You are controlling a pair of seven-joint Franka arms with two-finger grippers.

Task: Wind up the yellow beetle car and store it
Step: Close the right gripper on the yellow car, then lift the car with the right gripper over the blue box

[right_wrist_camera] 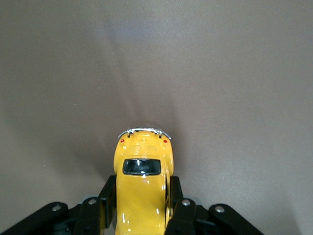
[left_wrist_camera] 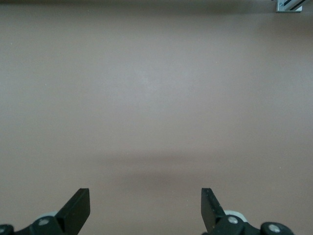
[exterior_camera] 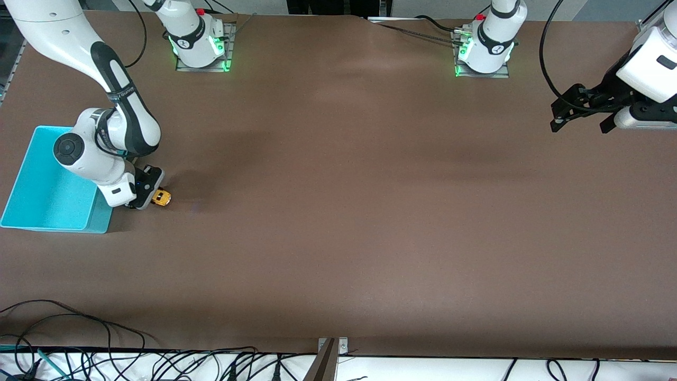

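Observation:
The yellow beetle car [exterior_camera: 161,198] sits low at the brown table, beside the turquoise bin [exterior_camera: 31,180], toward the right arm's end. My right gripper [exterior_camera: 154,193] is shut on the car. In the right wrist view the car [right_wrist_camera: 143,191] lies between the black fingers [right_wrist_camera: 106,198], which press both of its sides, its chrome bumper pointing away from the wrist. My left gripper [exterior_camera: 579,115] is open and empty, held above the table at the left arm's end. In the left wrist view its fingertips [left_wrist_camera: 78,208] stand wide apart over bare table.
The turquoise bin stands open, its inside bare where it shows; the right arm covers part of it. Loose cables [exterior_camera: 106,360] lie along the table's front edge. The arm bases [exterior_camera: 201,47] stand at the back of the table.

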